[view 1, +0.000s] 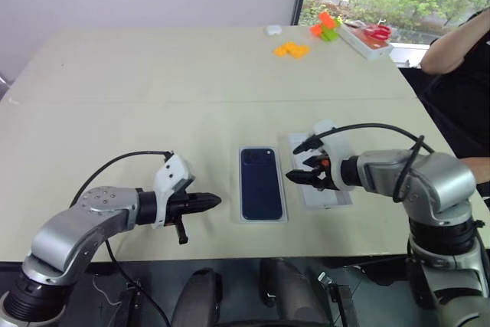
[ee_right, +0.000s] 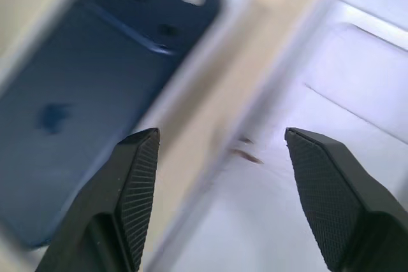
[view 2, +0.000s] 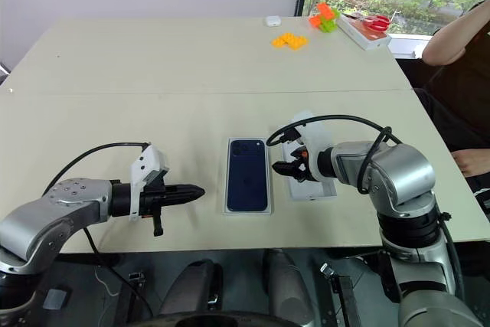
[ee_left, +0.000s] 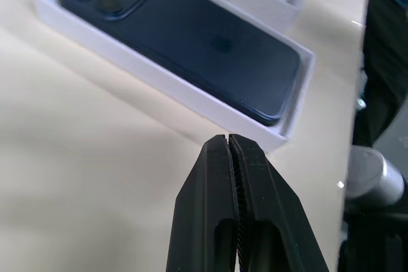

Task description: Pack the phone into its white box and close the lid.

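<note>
Low over the lid [view 1: 325, 189], right end effector [view 1: 295, 177] spread; left end effector [view 1: 217, 201] pressed together.

phone [ee_left: 191, 42]: dark navy back, smooth with a soft sheen, glossy camera lenses. white box [ee_left: 159, 84]: matt white card, crisp thin rim. lid [ee_right: 357, 132]: smooth matt white inside. table [view 1: 153, 89]: matt pale beige. right gripper [ee_right: 220, 157] fingers [ee_right: 137, 176]: black plastic, finely cross-hatched pads.
</note>
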Tool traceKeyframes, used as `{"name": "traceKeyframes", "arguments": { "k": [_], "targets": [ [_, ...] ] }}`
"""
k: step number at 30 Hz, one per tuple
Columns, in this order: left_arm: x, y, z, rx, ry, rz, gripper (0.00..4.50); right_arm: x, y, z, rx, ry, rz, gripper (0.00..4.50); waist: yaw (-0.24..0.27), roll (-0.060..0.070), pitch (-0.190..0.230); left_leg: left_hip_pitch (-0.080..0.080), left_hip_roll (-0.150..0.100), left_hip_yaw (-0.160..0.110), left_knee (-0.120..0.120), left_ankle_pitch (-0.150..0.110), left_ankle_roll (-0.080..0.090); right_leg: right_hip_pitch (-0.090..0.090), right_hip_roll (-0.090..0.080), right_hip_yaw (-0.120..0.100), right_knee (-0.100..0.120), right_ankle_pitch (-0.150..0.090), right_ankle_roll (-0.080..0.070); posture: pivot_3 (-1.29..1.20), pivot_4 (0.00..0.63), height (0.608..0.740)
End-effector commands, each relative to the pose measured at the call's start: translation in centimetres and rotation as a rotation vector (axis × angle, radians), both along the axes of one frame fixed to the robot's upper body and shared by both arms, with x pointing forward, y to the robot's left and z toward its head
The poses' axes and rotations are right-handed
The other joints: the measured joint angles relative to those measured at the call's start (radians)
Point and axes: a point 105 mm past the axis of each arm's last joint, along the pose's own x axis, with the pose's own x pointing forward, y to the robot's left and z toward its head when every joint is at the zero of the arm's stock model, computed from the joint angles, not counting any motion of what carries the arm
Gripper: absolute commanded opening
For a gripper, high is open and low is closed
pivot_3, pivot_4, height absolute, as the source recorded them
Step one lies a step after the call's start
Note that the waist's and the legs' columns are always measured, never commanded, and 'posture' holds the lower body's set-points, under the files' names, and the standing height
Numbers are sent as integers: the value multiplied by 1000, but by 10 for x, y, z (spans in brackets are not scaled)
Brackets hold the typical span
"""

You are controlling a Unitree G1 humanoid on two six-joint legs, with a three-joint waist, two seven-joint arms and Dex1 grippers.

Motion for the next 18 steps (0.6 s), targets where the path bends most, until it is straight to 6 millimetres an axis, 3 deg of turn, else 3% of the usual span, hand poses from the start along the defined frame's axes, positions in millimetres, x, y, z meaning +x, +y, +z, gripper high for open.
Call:
{"name": "traceKeyframes", "arguments": {
  "k": [1,6,10,14,18],
  "targets": [
    [-7,-5,9,-13,-67,-74,74,5,-2,5,2,-24,-51,3262,-2,0,0,0,0,0,0,0,0,0,1,0,0,0,0,0,150,740],
    [-9,-7,10,-25,-88,-83,74,6,-2,-1,-5,-10,-86,3262,-3,0,0,0,0,0,0,0,0,-1,3,-1,0,0,0,0,150,740],
    [-9,-7,10,-31,-86,-77,74,6,2,-3,23,3,-101,2055,-4,0,0,0,1,0,0,0,0,-1,3,-1,0,0,1,0,150,740],
    [-6,-5,9,-38,-83,-59,74,10,5,5,66,0,-121,51,-4,0,0,0,1,0,0,0,0,-1,3,-1,0,0,1,0,150,740],
    [-1,1,12,-49,-90,-21,74,19,1,28,87,-66,-152,51,-4,0,0,0,1,0,0,0,0,-1,3,0,0,0,1,0,150,740]
  ]
}}
